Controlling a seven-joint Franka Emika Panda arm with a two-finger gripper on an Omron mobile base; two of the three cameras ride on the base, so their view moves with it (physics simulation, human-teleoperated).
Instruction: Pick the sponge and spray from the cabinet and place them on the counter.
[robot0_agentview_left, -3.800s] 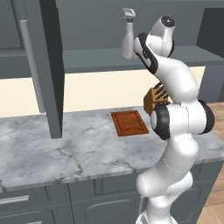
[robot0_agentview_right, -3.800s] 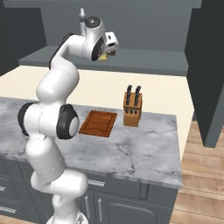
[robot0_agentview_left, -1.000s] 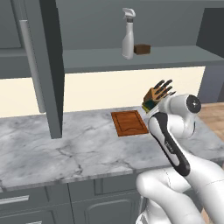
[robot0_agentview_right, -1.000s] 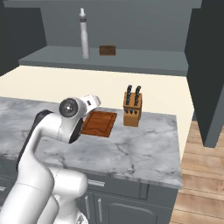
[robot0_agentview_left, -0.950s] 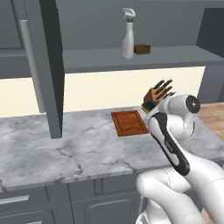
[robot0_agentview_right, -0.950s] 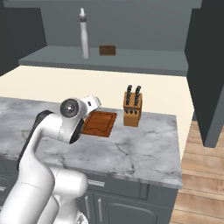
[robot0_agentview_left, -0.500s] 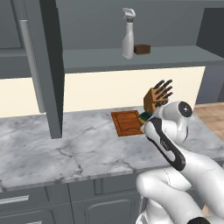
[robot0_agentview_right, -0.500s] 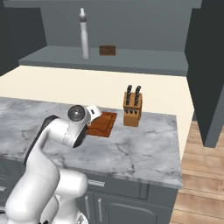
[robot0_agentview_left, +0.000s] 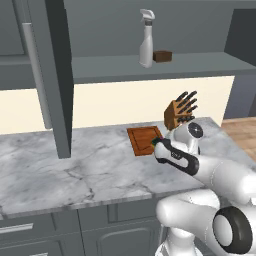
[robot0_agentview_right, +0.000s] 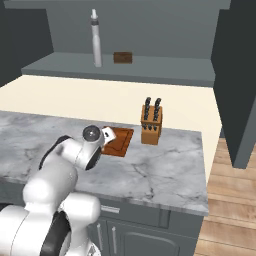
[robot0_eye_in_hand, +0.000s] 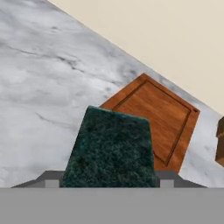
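The counter (robot0_agentview_left: 75, 170) is spanning the frame as a marble slab, its front edge running from 9 o'clock to 4 o'clock in the left base view; a broad bare stretch is lying at 9 o'clock of the arm. The cabinet (robot0_agentview_left: 52, 75) is hanging above with its door standing open at 10 o'clock, its lower edge reaching close to the slab. Its shelf is carrying the spray (robot0_agentview_left: 146, 37) upright at 12 o'clock, just beside a small brown box (robot0_agentview_left: 162, 56). A wooden cutting board (robot0_agentview_left: 145, 141) is lying flat at the slab's back edge, with a knife block (robot0_agentview_left: 180, 112) at its 2 o'clock, apart from it. The gripper (robot0_agentview_left: 156, 145) is hovering low at the board's front corner. In the hand view, the sponge (robot0_eye_in_hand: 111, 151), dark green face showing, is sitting between the two finger tips (robot0_eye_in_hand: 51, 180), which are closing on its sides; its far edge is overlapping the board's near corner at 12 o'clock.
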